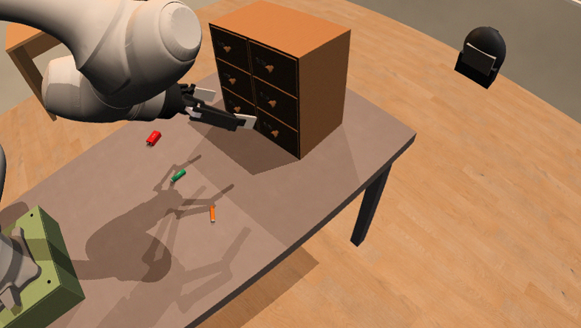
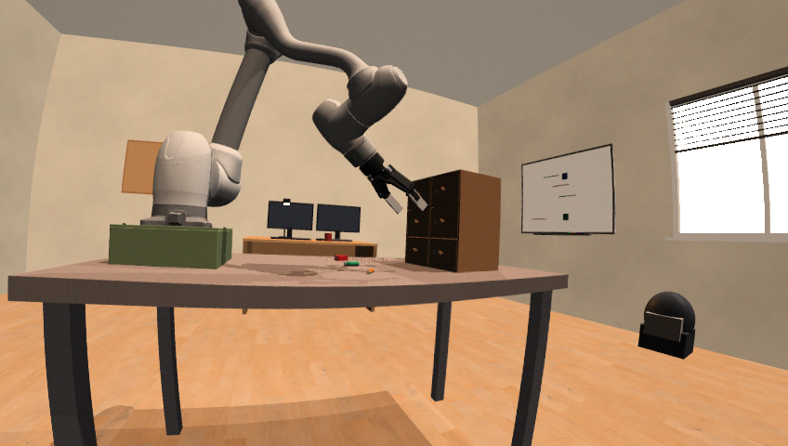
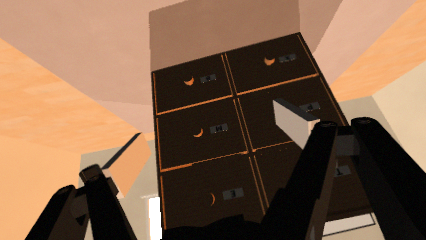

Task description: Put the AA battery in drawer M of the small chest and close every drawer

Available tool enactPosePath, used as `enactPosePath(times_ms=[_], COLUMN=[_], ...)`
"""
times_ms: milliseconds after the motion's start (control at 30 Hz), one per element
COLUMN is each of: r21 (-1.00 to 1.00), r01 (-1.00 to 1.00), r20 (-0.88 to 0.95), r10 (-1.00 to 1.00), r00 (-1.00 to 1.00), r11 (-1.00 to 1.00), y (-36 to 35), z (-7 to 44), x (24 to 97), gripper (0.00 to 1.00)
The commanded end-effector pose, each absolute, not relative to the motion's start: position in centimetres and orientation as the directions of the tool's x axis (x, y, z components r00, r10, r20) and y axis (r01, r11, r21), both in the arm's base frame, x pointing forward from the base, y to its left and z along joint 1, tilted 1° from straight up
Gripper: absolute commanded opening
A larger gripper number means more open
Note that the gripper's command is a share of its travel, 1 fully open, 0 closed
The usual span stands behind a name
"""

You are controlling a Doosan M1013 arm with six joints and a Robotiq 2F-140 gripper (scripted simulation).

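Observation:
The small chest (image 1: 323,88) (image 2: 479,220) stands upright with its visible drawers flush. Drawer M (image 1: 286,105) (image 2: 450,214) (image 3: 175,134) is the middle one of the column nearer the top camera; its label reads upside down in the wrist view. A green cylinder (image 1: 178,175) (image 2: 351,263), probably the AA battery, lies on the table. A slimmer orange cylinder (image 1: 212,213) (image 2: 370,271) lies nearby; no print is readable on either. My gripper (image 1: 231,107) (image 2: 408,204) (image 3: 209,127) is wide open and empty, before the chest front, tilted downward, well above the table.
A red block battery (image 1: 153,137) (image 2: 341,257) lies beyond the green cylinder, on the table (image 1: 260,212) (image 2: 276,295). The arm's green base (image 1: 71,277) (image 2: 165,245) stands at the opposite end from the chest. Small knobs stick out from the drawer fronts.

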State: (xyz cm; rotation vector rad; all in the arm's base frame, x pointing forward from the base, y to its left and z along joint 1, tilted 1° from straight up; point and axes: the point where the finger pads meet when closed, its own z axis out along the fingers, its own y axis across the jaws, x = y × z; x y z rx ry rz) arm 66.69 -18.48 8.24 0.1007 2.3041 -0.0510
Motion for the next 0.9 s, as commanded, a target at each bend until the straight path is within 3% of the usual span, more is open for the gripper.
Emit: enactPosePath(times_ms=[0,867], r21=[0.009,0.008], r01=[0.071,0.072], r20=[-0.71,-0.557], r10=[0.057,0.064], r00=[-0.702,-0.828], r11=[0.997,0.997], y=[-18.2,-18.1], z=[8.9,10.6], x=[66.8,65.2], gripper=[1.0,1.0])
